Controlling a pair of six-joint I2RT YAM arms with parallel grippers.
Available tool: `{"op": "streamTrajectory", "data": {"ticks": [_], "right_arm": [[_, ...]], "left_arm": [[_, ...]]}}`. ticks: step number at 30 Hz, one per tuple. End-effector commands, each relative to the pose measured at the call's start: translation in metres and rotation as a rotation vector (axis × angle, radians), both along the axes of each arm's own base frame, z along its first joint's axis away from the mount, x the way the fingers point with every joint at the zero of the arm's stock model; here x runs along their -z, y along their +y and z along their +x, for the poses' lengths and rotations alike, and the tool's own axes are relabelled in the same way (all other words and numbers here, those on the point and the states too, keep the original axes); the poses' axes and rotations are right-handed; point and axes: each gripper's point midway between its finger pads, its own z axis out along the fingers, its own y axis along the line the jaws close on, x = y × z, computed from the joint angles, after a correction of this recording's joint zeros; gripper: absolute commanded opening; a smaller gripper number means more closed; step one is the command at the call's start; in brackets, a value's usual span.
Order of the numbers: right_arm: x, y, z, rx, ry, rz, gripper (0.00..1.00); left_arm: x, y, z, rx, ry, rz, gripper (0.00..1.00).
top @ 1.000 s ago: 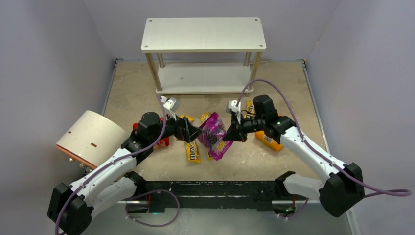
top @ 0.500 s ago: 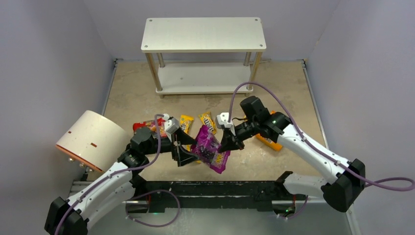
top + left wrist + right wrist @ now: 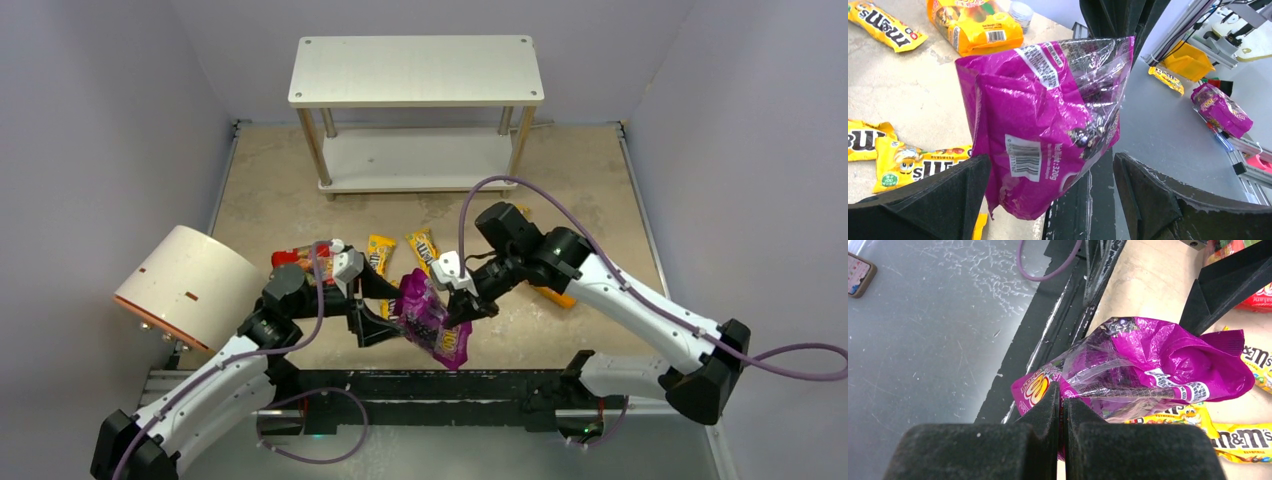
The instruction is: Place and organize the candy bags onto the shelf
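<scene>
Top external view shows the right hand (image 3: pixel 458 305) clamped shut on an upper edge of the purple pouch (image 3: pixel 425 318), which seems to hang clear of the bench (image 3: pixel 290 180) near its front edge. A second ago the pouch was further back among the yellow packets (image 3: pixel 380 252), so it has been lifted and drawn toward the arm bases, away from the shelf (image 3: pixel 415 70). The left hand (image 3: pixel 370 308) has pulled back with it and stands wide open, with a finger on either side of the pouch but not closed on it. I judge this a regrasp or handover in the air: one bag is off the bench, yet none is on the shelf.
</scene>
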Motion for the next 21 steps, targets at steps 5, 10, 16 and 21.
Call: {"op": "streamTrajectory", "data": {"ticks": [5,10,16,21], "right_arm": [[-0.059,-0.01,-0.032,-0.137,-0.102,0.223,0.0],[-0.066,-0.015,-0.039,-0.154,-0.113,0.251,0.0],[-0.058,-0.008,-0.033,-0.143,-0.106,0.233,0.0],[-0.058,-0.002,-0.027,-0.19,-0.135,0.224,0.0]], "left_arm": [[-0.007,0.0,-0.001,0.007,-0.074,-0.017,1.0],[-0.01,0.0,-0.002,0.016,-0.083,-0.024,1.0],[-0.042,0.0,-0.028,0.146,-0.151,-0.151,1.0],[-0.046,-0.002,-0.036,0.209,-0.124,-0.199,1.0]]}}
